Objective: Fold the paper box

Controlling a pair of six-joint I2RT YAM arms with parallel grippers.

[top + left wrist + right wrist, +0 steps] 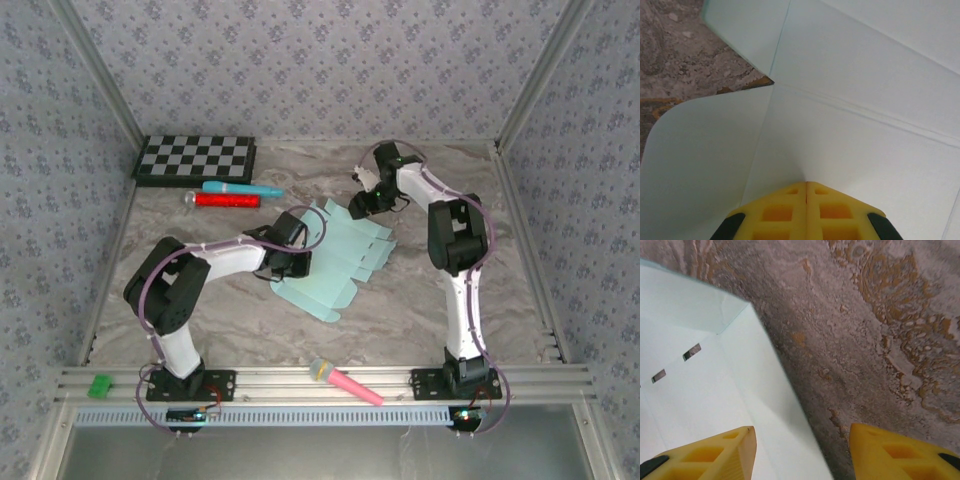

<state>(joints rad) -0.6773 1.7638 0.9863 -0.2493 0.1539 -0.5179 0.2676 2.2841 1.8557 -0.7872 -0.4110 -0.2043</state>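
The paper box (340, 262) lies as a flat pale aqua sheet with flaps and tabs in the middle of the marble table. My left gripper (291, 264) rests on the sheet's left part. In the left wrist view its yellow fingers (790, 210) are shut tight together, tips (806, 183) down on the card (850, 130) beside a crease, with nothing between them. My right gripper (363, 206) hovers at the sheet's far edge. It is open (802, 440): one finger (735, 445) is over the card (705, 390), the other (885, 447) over bare table, and the card's edge runs between them.
A black-and-white checkerboard (196, 160) lies at the back left. A blue tube (243, 188) and a red tube (226, 200) lie just in front of it. A pink toy microphone (345, 382) and a green block (100, 385) sit on the front rail.
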